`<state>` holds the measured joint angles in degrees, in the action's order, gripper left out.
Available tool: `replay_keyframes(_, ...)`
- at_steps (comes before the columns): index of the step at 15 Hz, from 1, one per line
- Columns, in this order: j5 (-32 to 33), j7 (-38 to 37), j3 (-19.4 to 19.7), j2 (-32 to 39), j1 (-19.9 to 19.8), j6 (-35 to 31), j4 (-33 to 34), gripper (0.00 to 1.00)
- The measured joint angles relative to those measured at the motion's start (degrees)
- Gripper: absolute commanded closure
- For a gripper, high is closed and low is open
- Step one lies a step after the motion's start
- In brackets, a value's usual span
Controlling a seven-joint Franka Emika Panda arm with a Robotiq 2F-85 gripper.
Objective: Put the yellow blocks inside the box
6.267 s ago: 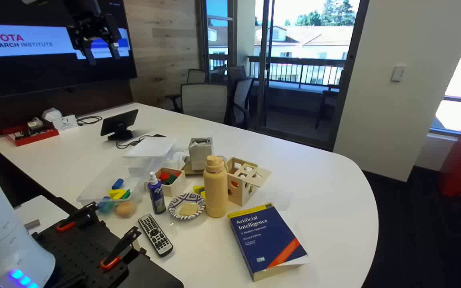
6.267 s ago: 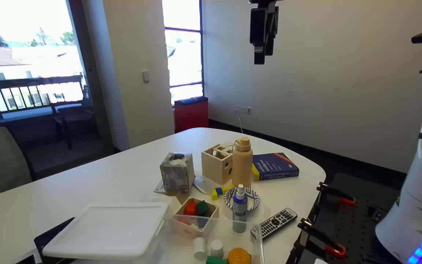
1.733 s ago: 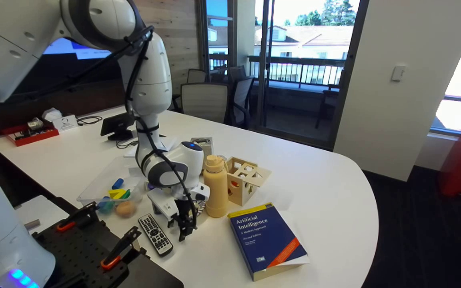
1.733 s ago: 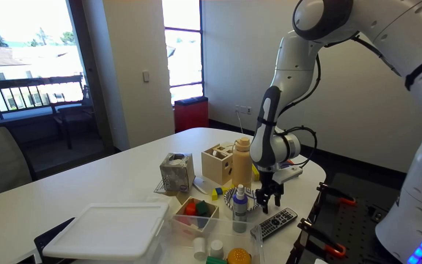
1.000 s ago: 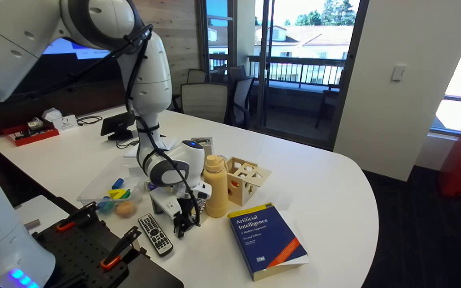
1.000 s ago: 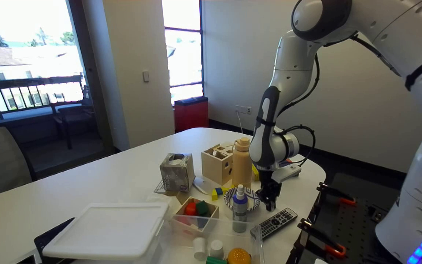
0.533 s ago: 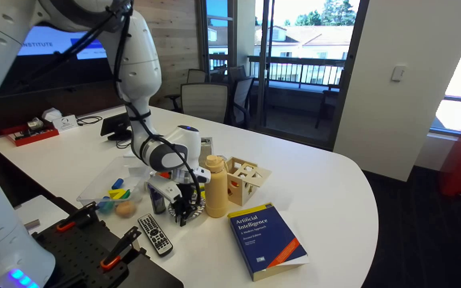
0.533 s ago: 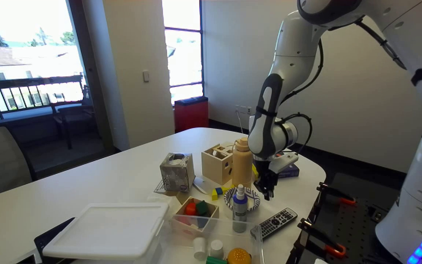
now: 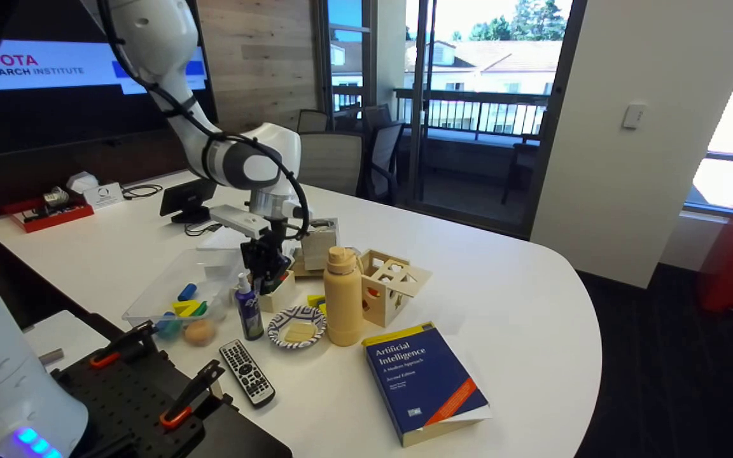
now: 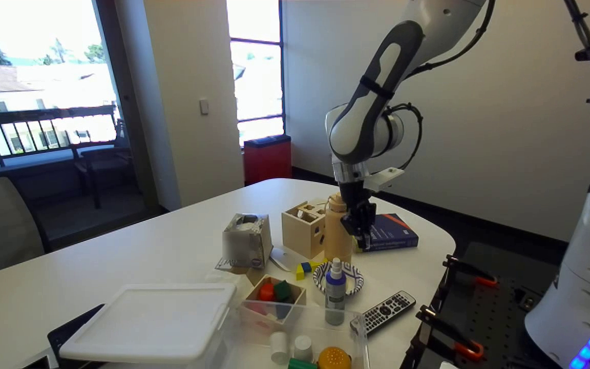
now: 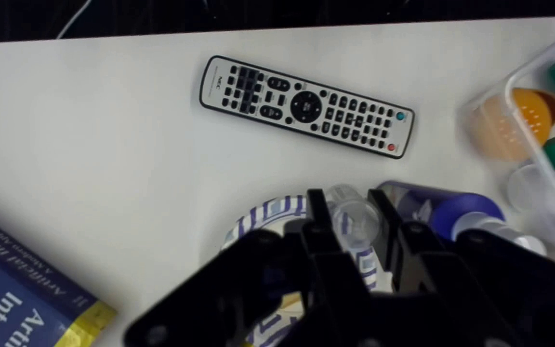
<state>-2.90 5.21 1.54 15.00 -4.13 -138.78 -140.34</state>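
Two or so yellow blocks (image 10: pixel 300 271) lie beside a blue one on the table, near the foot of the beige bottle. Another yellow piece (image 9: pixel 186 308) rests in the clear plastic bin (image 9: pixel 164 286). A wooden shape-sorter box (image 10: pixel 298 237) stands behind them, its slotted lid partly slid aside. Which container is the task's box I cannot tell. My gripper (image 11: pixel 346 195) hangs above the patterned plate, shut on a small clear plastic cap (image 11: pixel 357 224). In the exterior views the gripper (image 9: pixel 263 286) is raised off the table, pointing down, away from the yellow blocks.
The beige bottle (image 9: pixel 343 305) stands tall beside the sorter. Close by are the purple spray bottle (image 9: pixel 249 312), the plate (image 9: pixel 276 336), a small wooden box (image 9: pixel 282 298), a tissue box (image 10: pixel 248 241), the remote (image 11: pixel 306 106) and a thick book (image 9: pixel 427 381).
My gripper came down near the remote and closed on the clear cap that stood there. It has since risen and moved back from the remote with the cap.
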Motion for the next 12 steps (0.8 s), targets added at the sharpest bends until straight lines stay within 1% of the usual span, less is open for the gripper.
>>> replay_keyframes(3,-0.89,0.46,-3.16,-3.38,1.25,7.36,1.19,0.94)
replay_keyframes(5,-1.12,0.46,-4.38,-3.82,2.45,9.42,1.69,0.94)
replay_keyframes(8,-1.12,0.44,-5.26,-3.78,3.92,9.14,1.65,0.94)
replay_keyframes(12,-1.37,0.46,-5.74,-3.29,4.84,6.37,1.45,0.94)
